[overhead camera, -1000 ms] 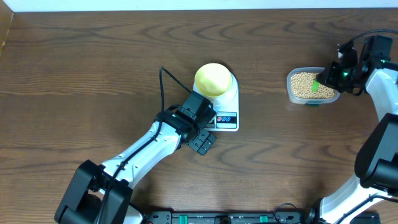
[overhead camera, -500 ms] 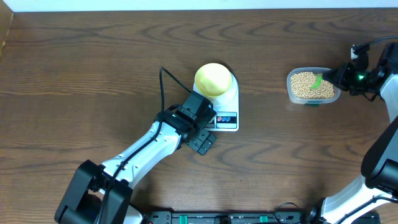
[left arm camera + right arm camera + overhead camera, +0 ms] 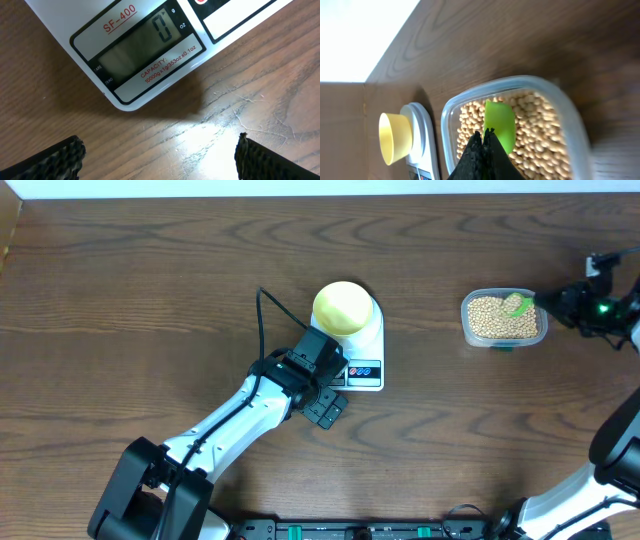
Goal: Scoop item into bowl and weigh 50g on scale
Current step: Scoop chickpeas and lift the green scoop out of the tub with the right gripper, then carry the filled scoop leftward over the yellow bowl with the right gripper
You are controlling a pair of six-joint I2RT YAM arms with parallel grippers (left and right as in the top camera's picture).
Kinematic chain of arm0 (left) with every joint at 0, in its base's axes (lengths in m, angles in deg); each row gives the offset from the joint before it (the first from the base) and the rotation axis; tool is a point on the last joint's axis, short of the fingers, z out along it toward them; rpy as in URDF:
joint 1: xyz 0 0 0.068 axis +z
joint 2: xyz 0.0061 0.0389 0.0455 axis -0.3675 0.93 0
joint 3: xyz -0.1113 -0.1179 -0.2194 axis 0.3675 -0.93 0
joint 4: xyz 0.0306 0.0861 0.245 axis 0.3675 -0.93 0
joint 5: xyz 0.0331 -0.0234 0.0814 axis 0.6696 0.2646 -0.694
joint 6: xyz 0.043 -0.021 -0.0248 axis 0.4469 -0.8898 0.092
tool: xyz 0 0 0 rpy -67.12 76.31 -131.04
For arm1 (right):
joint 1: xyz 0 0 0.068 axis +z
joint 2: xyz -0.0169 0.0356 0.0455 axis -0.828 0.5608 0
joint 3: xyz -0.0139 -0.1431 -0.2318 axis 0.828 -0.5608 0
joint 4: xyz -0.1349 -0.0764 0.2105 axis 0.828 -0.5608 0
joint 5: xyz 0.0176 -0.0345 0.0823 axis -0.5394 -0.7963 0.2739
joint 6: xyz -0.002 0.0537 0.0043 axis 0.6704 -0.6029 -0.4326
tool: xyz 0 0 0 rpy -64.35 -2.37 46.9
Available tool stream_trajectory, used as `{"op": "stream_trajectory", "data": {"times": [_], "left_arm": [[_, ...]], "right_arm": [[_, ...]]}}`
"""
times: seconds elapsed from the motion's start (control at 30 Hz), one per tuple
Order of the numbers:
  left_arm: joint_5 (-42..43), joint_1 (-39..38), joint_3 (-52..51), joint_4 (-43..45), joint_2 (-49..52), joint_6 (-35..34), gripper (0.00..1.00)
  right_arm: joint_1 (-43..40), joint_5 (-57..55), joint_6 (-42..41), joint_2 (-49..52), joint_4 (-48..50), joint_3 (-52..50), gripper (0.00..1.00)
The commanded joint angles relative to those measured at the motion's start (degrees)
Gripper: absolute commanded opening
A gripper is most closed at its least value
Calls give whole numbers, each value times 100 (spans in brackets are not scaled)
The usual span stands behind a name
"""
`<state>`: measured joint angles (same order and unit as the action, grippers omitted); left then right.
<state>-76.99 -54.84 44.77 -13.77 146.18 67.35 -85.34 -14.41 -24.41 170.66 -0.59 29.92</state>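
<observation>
Findings: R gripper is pinched tight on the handle end of a green scoop. The scoop's blade lies on the beans inside the clear tub, right of frame in the overhead view. L gripper is spread wide and empty, hanging just off the front edge of the scale, centre frame. The yellow bowl sits on the scale platform and no beans show in it.

Risks:
- The pinch is thin, so a loaded scoop may twist and spill on the table during the carry, as tub and bowl are well apart.
- L fingers near the display could nudge the scale and upset the reading.
- One scoop's wt is unknown, so overshoot is likely.

View notes: only the L wrist cam resolves the display, which reads 0 w/ the bowl on, prob. tared. Only the R wrist cam shows the grip and blade contact. Only the overhead shows the full layout.
</observation>
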Motion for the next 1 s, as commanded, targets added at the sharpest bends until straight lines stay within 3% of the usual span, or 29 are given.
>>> {"op": "stream_trajectory", "data": {"times": [0.0, 0.17, 0.97], "left_arm": [[-11, -2, -20, -15, 37, 48, 98], [-11, -2, -20, -15, 37, 50, 98], [-11, -2, -20, -15, 37, 48, 98]], "right_arm": [[-170, 334, -107, -17, -4, -28, 1], [-328, 960, -129, -17, 83, -28, 1], [-299, 1923, -273, -20, 85, -28, 1]]}}
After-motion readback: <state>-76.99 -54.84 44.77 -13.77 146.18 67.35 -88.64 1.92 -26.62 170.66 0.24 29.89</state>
